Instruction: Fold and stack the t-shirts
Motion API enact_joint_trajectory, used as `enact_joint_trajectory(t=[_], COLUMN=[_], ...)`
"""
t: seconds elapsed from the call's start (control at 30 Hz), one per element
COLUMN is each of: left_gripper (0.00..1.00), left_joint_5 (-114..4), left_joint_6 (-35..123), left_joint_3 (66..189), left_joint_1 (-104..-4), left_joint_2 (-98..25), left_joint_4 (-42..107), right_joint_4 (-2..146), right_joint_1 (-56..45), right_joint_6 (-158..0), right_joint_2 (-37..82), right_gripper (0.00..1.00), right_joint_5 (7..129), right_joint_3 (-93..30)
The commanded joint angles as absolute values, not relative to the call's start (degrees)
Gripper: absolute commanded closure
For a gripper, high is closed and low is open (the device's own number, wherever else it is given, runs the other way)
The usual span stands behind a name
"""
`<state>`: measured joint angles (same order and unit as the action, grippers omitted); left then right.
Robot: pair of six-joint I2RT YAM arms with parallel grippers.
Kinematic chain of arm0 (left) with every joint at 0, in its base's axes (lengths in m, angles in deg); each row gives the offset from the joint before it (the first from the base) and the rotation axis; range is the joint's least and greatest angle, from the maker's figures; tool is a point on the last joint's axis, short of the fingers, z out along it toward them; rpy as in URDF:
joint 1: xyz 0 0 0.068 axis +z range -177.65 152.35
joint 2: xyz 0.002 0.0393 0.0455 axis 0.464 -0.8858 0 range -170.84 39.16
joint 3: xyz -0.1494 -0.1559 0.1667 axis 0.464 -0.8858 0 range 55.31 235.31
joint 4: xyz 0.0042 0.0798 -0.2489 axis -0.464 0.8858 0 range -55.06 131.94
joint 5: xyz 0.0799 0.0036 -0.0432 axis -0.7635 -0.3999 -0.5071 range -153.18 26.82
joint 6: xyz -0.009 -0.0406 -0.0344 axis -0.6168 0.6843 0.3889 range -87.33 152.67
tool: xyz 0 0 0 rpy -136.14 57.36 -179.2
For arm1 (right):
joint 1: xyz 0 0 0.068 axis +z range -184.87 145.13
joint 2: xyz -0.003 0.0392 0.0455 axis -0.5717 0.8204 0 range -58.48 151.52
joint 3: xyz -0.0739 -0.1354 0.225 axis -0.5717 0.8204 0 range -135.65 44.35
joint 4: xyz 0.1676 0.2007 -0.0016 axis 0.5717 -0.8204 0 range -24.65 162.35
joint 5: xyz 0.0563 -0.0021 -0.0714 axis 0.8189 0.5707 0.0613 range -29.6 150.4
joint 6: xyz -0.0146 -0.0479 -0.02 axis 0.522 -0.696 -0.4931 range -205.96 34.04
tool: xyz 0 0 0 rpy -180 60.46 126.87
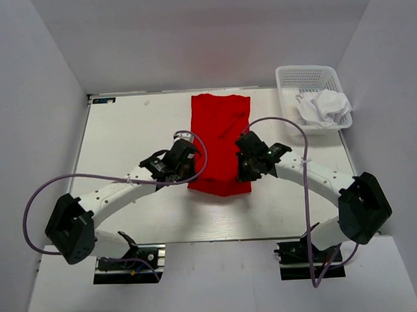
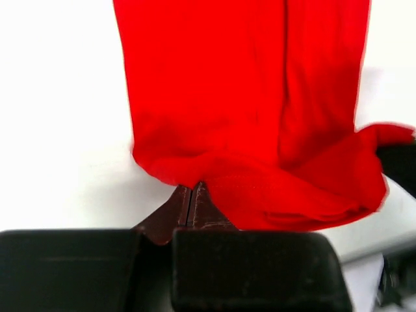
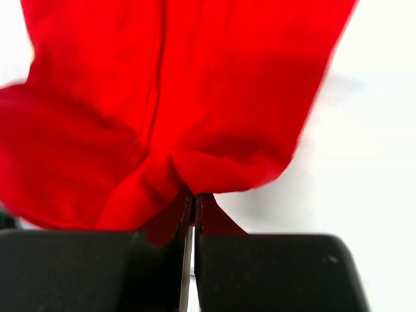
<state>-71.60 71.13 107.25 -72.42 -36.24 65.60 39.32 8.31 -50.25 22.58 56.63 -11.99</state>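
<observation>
The red t-shirt [image 1: 219, 138] lies as a long narrow strip down the middle of the table, its near end lifted off the surface. My left gripper [image 1: 184, 172] is shut on the near left corner of the red t-shirt [image 2: 260, 123]. My right gripper [image 1: 244, 170] is shut on the near right corner of that t-shirt [image 3: 162, 104]. In both wrist views the cloth bunches right at the closed fingertips. The white t-shirt [image 1: 324, 106] sits crumpled in the basket at the back right.
A white mesh basket [image 1: 304, 76] stands at the table's far right corner. The table surface [image 1: 125, 131] is white, with walls close on the left, right and back. Purple cables loop from both arms.
</observation>
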Motion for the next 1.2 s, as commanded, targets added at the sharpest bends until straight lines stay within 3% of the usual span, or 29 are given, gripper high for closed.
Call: enact_joint_trajectory(t=[0.0, 0.2, 0.57, 1.1, 1.13, 1.17], left_gripper=[1.0, 1.0, 1.0, 1.0, 0.96, 0.83], left_joint_5=[-82.14, -90.58, -85.94, -79.27, -79.26, -79.26], left_joint_6=[69.15, 66.68, 59.47, 55.87, 55.87, 55.87], left_joint_3=[115.13, 129.54, 146.61, 149.53, 150.14, 150.14], left_joint_1=[-72.12, -69.22, -63.25, -59.82, -59.82, -59.21], left_joint_2=[-40.37, -53.54, -68.32, -76.5, -77.03, -77.03], left_joint_4=[66.23, 69.39, 67.9, 63.16, 63.16, 62.2], right_joint_4=[38.16, 40.98, 42.74, 44.76, 44.67, 44.41], right_joint_1=[6.09, 2.31, -4.37, -9.73, -9.91, -10.43], right_joint_6=[-52.2, -55.63, -58.53, -58.53, -58.36, -58.01], right_joint_2=[25.19, 32.47, 43.02, 53.48, 54.1, 54.8], right_gripper=[1.0, 1.0, 1.0, 1.0, 1.0, 1.0], right_joint_5=[49.77, 45.11, 47.21, 55.2, 55.38, 55.39], right_joint_3=[-17.5, -26.56, -39.75, -44.42, -44.85, -46.6])
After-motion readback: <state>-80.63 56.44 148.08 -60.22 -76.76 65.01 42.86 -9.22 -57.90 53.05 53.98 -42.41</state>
